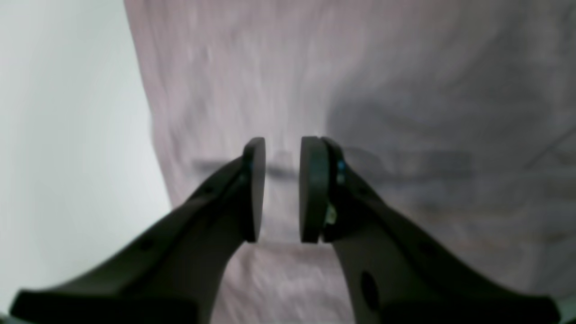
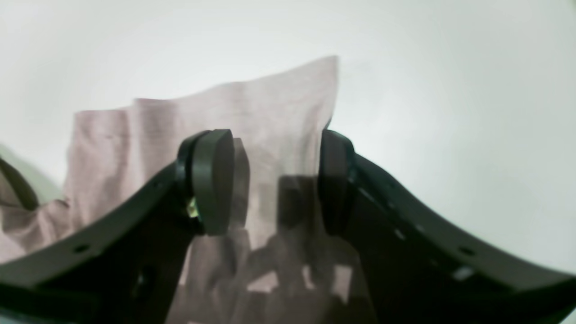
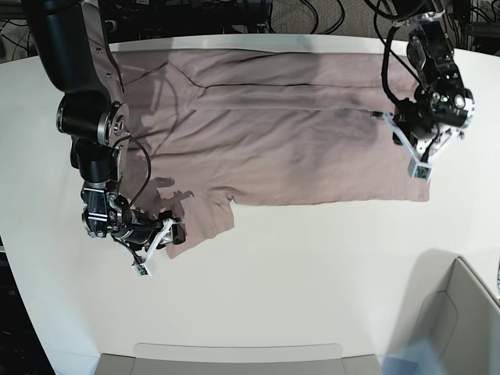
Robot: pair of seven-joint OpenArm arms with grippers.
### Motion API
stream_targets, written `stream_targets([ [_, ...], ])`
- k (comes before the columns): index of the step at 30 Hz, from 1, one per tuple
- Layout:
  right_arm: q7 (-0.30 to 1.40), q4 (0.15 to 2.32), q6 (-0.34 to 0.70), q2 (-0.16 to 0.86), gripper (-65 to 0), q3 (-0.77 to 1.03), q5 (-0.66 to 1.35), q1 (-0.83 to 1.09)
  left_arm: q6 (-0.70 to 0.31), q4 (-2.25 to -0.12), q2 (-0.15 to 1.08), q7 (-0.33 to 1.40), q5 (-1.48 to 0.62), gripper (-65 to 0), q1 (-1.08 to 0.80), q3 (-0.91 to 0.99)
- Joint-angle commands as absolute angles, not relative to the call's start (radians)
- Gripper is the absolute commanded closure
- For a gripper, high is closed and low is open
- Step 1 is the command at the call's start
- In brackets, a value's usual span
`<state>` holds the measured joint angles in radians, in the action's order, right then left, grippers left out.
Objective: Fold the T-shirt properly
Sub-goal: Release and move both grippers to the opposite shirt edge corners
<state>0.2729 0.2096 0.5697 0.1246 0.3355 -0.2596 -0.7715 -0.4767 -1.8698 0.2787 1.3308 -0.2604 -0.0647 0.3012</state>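
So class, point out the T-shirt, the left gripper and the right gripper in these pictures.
T-shirt (image 3: 297,148), base view, middle of the spread body.
Left gripper (image 1: 282,189), left wrist view, gap between its fingertips.
Right gripper (image 2: 276,180), right wrist view, gap between its fingertips.

One T-shirt (image 3: 281,133) lay on one white surface (image 3: 312,273) — two arms reached over it, each ending in one gripper — left (image 3: 420,160), right (image 3: 160,234).
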Motion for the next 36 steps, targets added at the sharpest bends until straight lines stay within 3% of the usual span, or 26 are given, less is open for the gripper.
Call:
stream_targets([
  [1,0.352,0.203,0.581,0.128,-30.1,0.331,-0.294,-0.773,-0.475,-1.853,0.305,1.307,-0.254,-16.9,-0.015,0.297],
  [8,0.352,0.203,0.581,0.145,-30.1,0.329,-0.295,-0.765,-0.475,-1.465,0.387,1.161,-0.259,-27.8,0.252,0.303],
  [13,0.352,0.203,0.581,0.153,-30.1,0.329,-0.295,-0.765,-0.489,-1.130,0.463,1.024,-0.255,-28.3,0.390,0.277],
  [18,0.352,0.203,0.581,0.156,-30.1,0.329,-0.295,-0.765,-0.625,-0.845,0.521,0.888,-0.252,-28.2,0.476,0.216],
  [23,0.352,0.203,0.581,0.156,-30.1,0.329,-0.295,-0.765,-0.628,-0.728,0.541,0.788,-0.252,-28.1,0.493,0.220],
  [36,0.349,0.203,0.581,0.154,-30.1,0.329,-0.295,-0.765,-0.631,-0.723,0.575,0.774,-0.251,-28.0,0.486,0.214],
])
